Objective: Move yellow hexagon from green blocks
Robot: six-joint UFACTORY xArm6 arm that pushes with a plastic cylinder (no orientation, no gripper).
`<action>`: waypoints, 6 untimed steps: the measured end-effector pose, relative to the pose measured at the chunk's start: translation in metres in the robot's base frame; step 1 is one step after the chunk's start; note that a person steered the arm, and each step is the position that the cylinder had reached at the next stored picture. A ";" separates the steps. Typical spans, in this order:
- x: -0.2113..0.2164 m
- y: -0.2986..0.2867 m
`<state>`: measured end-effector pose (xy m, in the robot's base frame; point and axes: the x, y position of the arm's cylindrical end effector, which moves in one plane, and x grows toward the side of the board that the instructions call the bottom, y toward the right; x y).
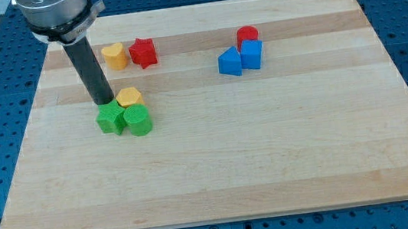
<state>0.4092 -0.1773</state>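
The yellow hexagon [129, 97] lies at the view's left centre, touching the two green blocks just below it. The green star [111, 118] is to its lower left and the green cylinder [138, 120] is directly below it. My tip [104, 103] rests on the board just left of the yellow hexagon and right above the green star, very close to both. The dark rod rises from there toward the view's top left.
A yellow heart [113, 55] and a red star [143, 53] lie near the view's top left. A red cylinder [247, 35] and two blue blocks [230, 62] [252, 53] sit at the top right centre. The wooden board [270, 153] ends on blue surroundings.
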 end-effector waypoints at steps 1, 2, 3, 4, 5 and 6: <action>0.017 0.002; 0.035 0.004; 0.048 0.017; 0.053 0.039; 0.052 0.041; 0.052 0.043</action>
